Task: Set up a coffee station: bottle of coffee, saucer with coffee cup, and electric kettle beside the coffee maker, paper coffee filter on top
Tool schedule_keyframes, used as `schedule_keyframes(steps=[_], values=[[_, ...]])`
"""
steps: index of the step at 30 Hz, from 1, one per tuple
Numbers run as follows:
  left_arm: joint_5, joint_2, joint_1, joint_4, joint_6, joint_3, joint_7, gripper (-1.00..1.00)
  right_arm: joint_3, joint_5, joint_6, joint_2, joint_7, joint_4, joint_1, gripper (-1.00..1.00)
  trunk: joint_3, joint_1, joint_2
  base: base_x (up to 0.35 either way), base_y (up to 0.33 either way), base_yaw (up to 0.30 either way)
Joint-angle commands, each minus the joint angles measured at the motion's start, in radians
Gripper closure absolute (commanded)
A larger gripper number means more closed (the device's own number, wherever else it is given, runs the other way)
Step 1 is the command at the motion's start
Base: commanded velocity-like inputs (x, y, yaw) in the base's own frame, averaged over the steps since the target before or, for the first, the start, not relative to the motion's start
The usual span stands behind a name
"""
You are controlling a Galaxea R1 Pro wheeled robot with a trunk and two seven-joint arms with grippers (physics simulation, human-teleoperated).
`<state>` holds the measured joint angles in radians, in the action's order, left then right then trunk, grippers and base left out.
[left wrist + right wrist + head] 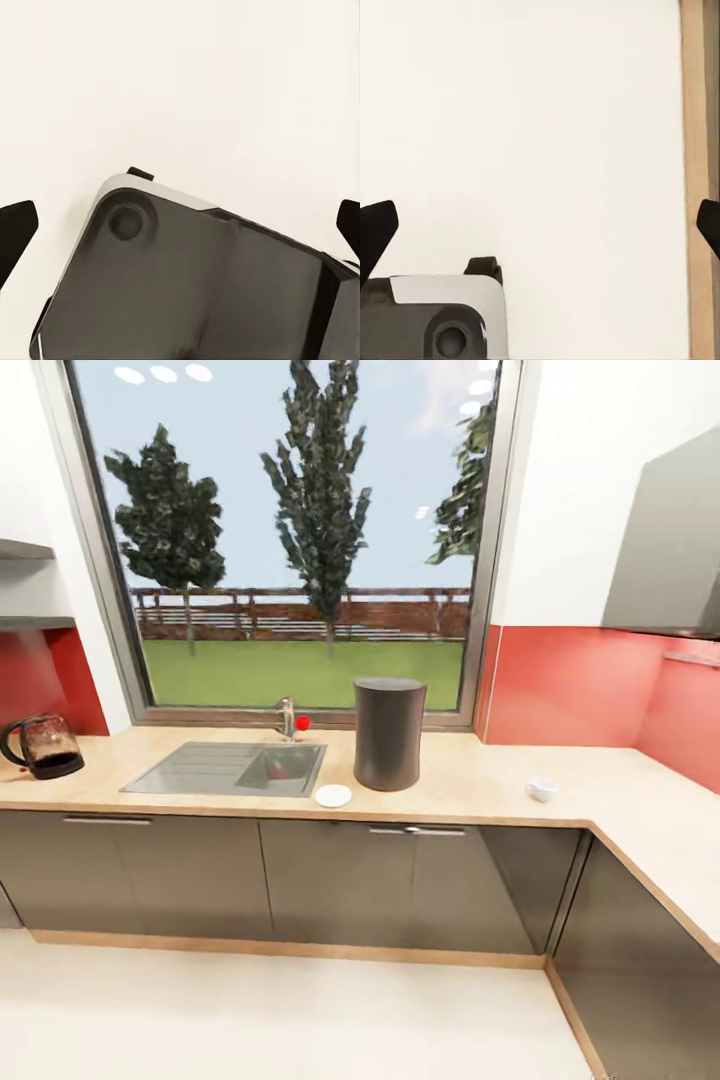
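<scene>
The dark cylindrical coffee maker (389, 733) stands on the wooden countertop (470, 775), right of the sink (228, 768). A white saucer (333, 795) lies near the counter's front edge, just left of the coffee maker. Further right sits a small white coffee cup (541, 789). The glass electric kettle (40, 745) with a black handle stands at the counter's far left. In the left wrist view my left gripper (180, 229) is open, its dark fingertips (15, 232) spread wide above the pale floor and my own grey base (187, 285). My right gripper (540, 229) is open over the floor too.
A faucet (287, 717) rises behind the sink under a big window. Grey shelves (30, 622) hang at the upper left and a grey wall cabinet (670, 550) at the upper right. The counter turns toward me on the right. Dark cabinets (330, 880) stand below, with pale floor in front.
</scene>
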<state>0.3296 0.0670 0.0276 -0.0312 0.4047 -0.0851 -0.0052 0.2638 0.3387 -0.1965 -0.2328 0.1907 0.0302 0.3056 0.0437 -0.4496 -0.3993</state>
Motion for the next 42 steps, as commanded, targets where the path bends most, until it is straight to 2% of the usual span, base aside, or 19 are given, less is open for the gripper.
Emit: schedule_keyframes(steps=[1, 9, 12, 17, 21, 29, 42], values=[[-0.003, 0.000, 0.000, 0.000, 0.003, -0.007, -0.001, -1.00, 0.008, 0.013, -0.010, 0.000, 0.003, 0.003, 0.001, -1.00, 0.000, 0.000, -0.001, 0.000, 0.000, -0.295], [-0.008, -0.001, 0.000, 0.000, 0.011, -0.004, -0.004, -1.00, 0.010, 0.018, -0.031, -0.001, -0.022, 0.004, 0.001, -1.00, 0.000, 0.000, -0.001, 0.000, 0.000, -0.105], [0.001, -0.004, 0.000, -0.001, 0.001, -0.008, 0.004, -1.00, 0.010, 0.017, -0.032, 0.000, -0.024, 0.004, 0.001, -1.00, 0.000, 0.000, -0.001, 0.123, 0.079, -0.010], [-0.007, -0.010, 0.000, -0.020, -0.068, -0.009, 0.054, -1.00, 0.012, 0.015, -0.026, 0.000, -0.039, 0.004, 0.001, -1.00, 0.000, 0.000, -0.001, 0.259, 0.101, -0.003], [-0.003, -0.025, 0.000, -0.042, -0.103, -0.008, 0.062, -1.00, 0.012, 0.014, -0.025, 0.000, -0.047, 0.004, 0.001, -1.00, 0.000, 0.000, -0.001, 0.292, 0.174, 0.000], [-0.009, -0.024, 0.000, -0.047, -0.086, -0.001, 0.065, -1.00, 0.016, 0.001, -0.031, 0.000, -0.051, 0.005, -0.013, -1.00, 0.000, 0.000, -0.001, 0.323, 0.074, 0.000], [-0.009, -0.020, 0.000, -0.046, -0.081, -0.001, 0.065, -1.00, 0.016, -0.003, -0.029, 0.004, -0.053, 0.005, -0.014, -1.00, 0.003, 0.000, -0.001, 0.089, -0.295, -0.239]])
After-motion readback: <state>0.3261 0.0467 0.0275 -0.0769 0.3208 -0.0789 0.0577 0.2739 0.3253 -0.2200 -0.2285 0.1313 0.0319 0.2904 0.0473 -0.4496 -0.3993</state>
